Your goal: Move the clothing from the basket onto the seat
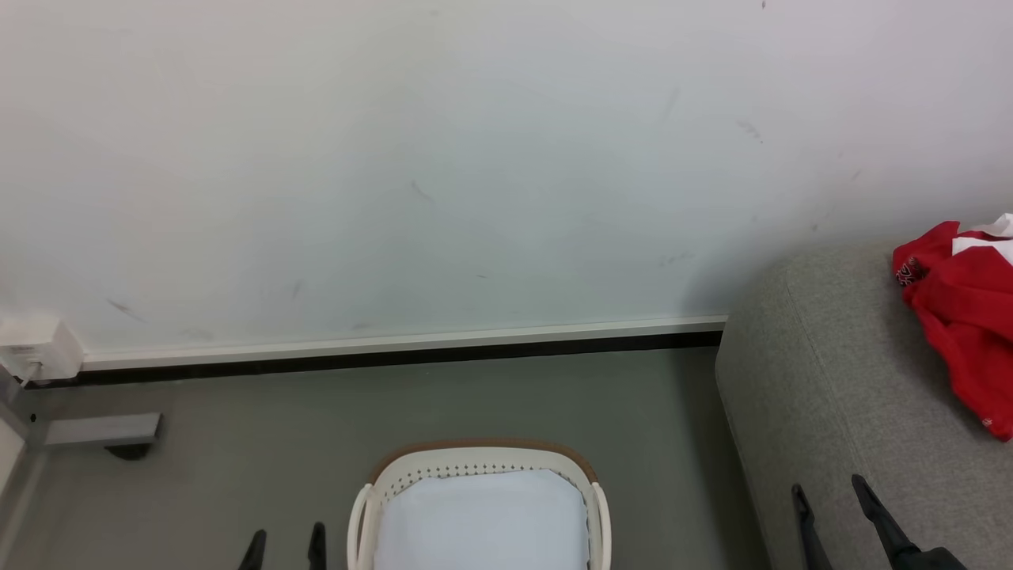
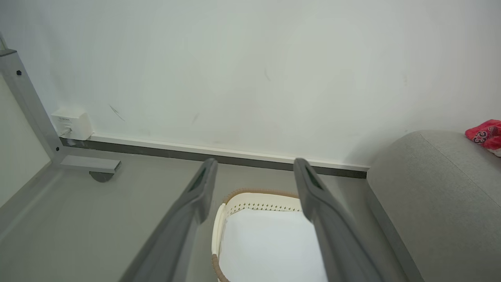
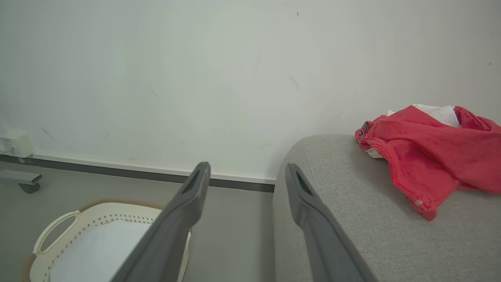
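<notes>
The red jersey (image 1: 961,317) lies crumpled on the grey sofa (image 1: 839,380) at the right, with white trim showing; the right wrist view has it (image 3: 430,156) on the sofa top (image 3: 352,219). The cream basket (image 1: 479,463) with its brown rim sits on the floor at bottom centre, holding a flat white pad (image 1: 483,518). My left gripper (image 1: 285,546) is open just left of the basket, its fingers framing the basket (image 2: 250,201). My right gripper (image 1: 831,495) is open and empty over the sofa's front left corner, apart from the jersey.
A white wall with a dark skirting strip (image 1: 396,356) runs behind. A grey metal frame foot (image 1: 103,431) and a white wall box (image 1: 36,344) stand at the left. Grey floor (image 1: 554,404) lies between basket and sofa.
</notes>
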Tool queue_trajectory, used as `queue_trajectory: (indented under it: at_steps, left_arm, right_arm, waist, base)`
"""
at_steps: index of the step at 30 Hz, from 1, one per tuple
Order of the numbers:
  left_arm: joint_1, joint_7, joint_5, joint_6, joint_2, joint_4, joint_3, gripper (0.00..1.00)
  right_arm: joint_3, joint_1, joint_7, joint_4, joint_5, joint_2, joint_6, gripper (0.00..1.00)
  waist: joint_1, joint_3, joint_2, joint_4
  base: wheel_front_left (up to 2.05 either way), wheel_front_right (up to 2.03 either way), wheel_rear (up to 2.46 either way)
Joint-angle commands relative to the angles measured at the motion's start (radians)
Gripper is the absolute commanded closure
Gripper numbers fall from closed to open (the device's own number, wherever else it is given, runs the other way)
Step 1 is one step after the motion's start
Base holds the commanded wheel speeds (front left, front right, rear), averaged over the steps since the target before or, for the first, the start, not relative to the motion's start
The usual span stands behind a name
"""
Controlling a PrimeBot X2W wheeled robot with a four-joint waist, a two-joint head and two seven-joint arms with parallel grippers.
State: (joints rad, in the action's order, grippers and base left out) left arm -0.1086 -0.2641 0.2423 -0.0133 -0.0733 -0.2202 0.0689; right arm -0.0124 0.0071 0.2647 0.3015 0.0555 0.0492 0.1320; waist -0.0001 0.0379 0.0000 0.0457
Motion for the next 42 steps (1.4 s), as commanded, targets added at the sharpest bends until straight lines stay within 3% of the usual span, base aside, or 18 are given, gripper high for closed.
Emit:
queue_trajectory:
  at_steps: [1, 17, 42]
  left_arm:
    - [-0.007, 0.0, -0.016, 0.01, 0.003, -0.005, -0.01, 0.0]
    - [0.017, 0.0, -0.025, 0.08, 0.021, -0.035, -0.051, 0.0]
    - [0.008, 0.0, -0.007, 0.066, 0.021, -0.011, -0.035, 0.0]
  right_arm:
    - [0.002, 0.012, -0.001, 0.006, 0.005, 0.003, -0.003, 0.0]
    - [-0.011, -0.013, -0.001, 0.031, 0.018, 0.003, -0.003, 0.0]
    - [-0.023, -0.04, -0.001, 0.063, 0.047, 0.003, -0.003, 0.0]
  waist:
    - [0.0001, 0.0, 0.0, 0.0]
    - [0.0001, -0.009, 0.0, 0.006]
    - [0.0001, -0.007, 0.0, -0.007]
  base:
    - [0.0, 0.0, 0.0]
    - [0.0, 0.0, 0.0]
    - [0.0, 0.0, 0.0]
